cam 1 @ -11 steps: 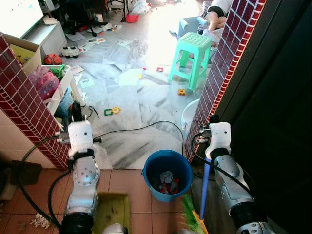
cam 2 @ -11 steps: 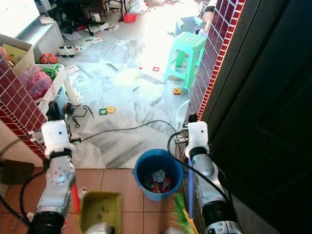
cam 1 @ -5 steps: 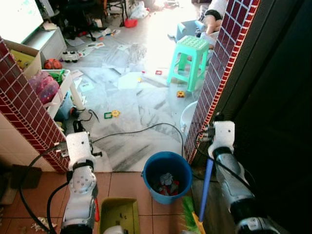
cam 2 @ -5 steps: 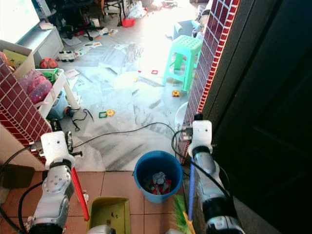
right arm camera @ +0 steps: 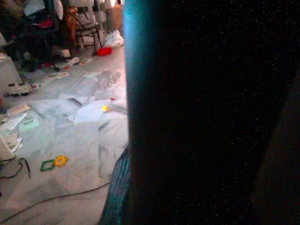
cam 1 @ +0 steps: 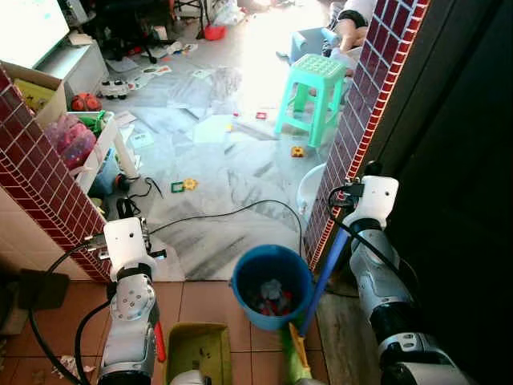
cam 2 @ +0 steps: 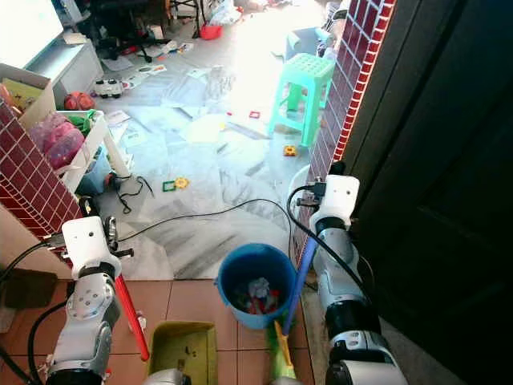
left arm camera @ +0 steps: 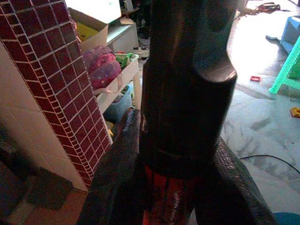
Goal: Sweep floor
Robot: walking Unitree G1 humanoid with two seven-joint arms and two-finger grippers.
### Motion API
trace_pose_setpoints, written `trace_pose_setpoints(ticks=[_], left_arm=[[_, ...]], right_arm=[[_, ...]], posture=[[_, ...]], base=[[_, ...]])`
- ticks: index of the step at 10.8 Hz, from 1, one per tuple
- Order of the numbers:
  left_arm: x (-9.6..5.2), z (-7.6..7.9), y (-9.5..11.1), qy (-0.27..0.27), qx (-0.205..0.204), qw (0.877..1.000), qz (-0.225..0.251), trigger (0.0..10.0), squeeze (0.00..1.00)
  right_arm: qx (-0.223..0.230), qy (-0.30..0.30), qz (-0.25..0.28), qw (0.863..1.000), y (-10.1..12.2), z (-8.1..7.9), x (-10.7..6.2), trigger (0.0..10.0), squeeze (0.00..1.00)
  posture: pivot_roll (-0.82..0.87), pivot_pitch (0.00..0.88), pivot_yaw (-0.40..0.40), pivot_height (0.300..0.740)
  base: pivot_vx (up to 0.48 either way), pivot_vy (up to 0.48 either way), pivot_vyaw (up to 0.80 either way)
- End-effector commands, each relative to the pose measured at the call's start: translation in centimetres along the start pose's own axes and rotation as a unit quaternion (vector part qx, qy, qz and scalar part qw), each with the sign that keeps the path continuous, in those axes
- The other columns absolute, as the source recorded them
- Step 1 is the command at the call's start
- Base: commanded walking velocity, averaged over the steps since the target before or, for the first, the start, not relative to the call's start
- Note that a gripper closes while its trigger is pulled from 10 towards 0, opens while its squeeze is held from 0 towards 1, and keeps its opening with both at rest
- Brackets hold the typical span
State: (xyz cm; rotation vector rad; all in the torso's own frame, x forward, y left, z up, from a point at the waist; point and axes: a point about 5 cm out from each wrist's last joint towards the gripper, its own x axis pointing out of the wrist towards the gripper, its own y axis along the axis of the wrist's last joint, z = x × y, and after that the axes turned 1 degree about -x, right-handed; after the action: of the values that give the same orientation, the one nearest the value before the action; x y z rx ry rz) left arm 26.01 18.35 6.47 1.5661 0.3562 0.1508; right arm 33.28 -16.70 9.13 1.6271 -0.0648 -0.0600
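One blue bucket [cam 1: 272, 277], one broom [cam 1: 321, 277], one dustpan [cam 1: 198, 353], one green stool [cam 1: 314, 96], two end effectors.

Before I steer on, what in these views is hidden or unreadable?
- Broom bristles: cut off by the bottom edge of the eye views.
- Right pincer's grip: right wrist view is dark, blocked by the blue handle.
- Dustpan: front cut off by the bottom edge.
- Bucket contents: too small to identify.

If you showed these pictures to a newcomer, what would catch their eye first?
Probably the blue bucket of scraps just ahead of the robot, with the blue-handled broom in the right gripper leaning beside it. Next, the mint-green stool on the sunlit, toy-strewn marble floor beyond, and the yellow-green dustpan low on the left.
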Motion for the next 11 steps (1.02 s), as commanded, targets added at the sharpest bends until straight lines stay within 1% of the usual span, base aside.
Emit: trace_pose_setpoints(ticks=[1, 2, 3, 4, 5, 6, 7, 8, 11], left_arm=[[-0.6, 0.5, -1.8, -0.005, -0.030, 0.998, -0.056, 10.0, 0.00], [-0.7, 0.4, -1.9, -0.004, -0.027, 0.998, -0.058, 10.0, 0.00], [-0.8, 0.4, -2.0, -0.006, -0.026, 0.998, -0.063, 10.0, 0.00], [-0.9, 0.4, -2.1, -0.013, -0.022, 0.998, -0.065, 10.0, 0.00], [-1.1, 0.7, -2.1, -0.026, -0.040, 0.996, -0.069, 10.0, 0.00], [-1.1, 0.8, -2.1, -0.031, -0.044, 0.996, -0.070, 10.0, 0.00], [-1.2, 1.1, -2.1, -0.042, -0.041, 0.996, -0.071, 10.0, 0.00], [-1.1, 1.2, -2.1, -0.049, -0.042, 0.995, -0.071, 10.0, 0.00], [-1.0, 1.4, -2.0, -0.059, -0.040, 0.995, -0.074, 10.0, 0.00]], right_arm=[[0.040, 0.007, 0.036, 0.999, 1.6, -0.7, 0.7, 10.0, 0.00], [0.069, 0.012, 0.042, 0.997, 1.8, -1.0, 0.7, 10.0, 0.00], [0.054, 0.016, 0.041, 0.998, 1.6, -0.9, 0.5, 10.0, 0.00], [0.008, 0.019, 0.024, 0.999, 0.6, -0.4, -0.1, 10.0, 0.00], [-0.022, 0.027, -0.008, 0.999, -1.1, 0.2, -1.2, 10.0, 0.00], [-0.026, 0.030, -0.018, 0.999, -1.7, 0.5, -1.7, 10.0, 0.00], [-0.031, 0.038, -0.053, 0.997, -3.2, 0.6, -2.7, 10.0, 0.00], [-0.030, 0.044, -0.059, 0.997, -3.5, 0.4, -2.9, 10.0, 0.00], [-0.036, 0.056, -0.057, 0.996, -3.3, -0.2, -2.8, 10.0, 0.00]], posture=[[-0.04, 0.000, 0.010, 0.740], [-0.04, 0.000, 0.011, 0.740], [-0.04, 0.000, 0.012, 0.740], [-0.04, 0.000, 0.011, 0.740], [-0.04, 0.000, 0.010, 0.740], [-0.04, 0.000, 0.011, 0.740], [-0.04, 0.000, 0.012, 0.740], [-0.05, 0.000, 0.017, 0.740], [-0.04, 0.000, 0.014, 0.740]], base=[[0.000, 0.000, 0.00], [0.000, 0.000, 0.00], [0.000, 0.000, 0.00], [0.000, 0.000, 0.00], [0.000, 0.000, 0.00], [0.000, 0.000, 0.00], [0.000, 0.480, 0.00], [0.000, 0.480, 0.00], [0.000, 0.480, 0.00]])
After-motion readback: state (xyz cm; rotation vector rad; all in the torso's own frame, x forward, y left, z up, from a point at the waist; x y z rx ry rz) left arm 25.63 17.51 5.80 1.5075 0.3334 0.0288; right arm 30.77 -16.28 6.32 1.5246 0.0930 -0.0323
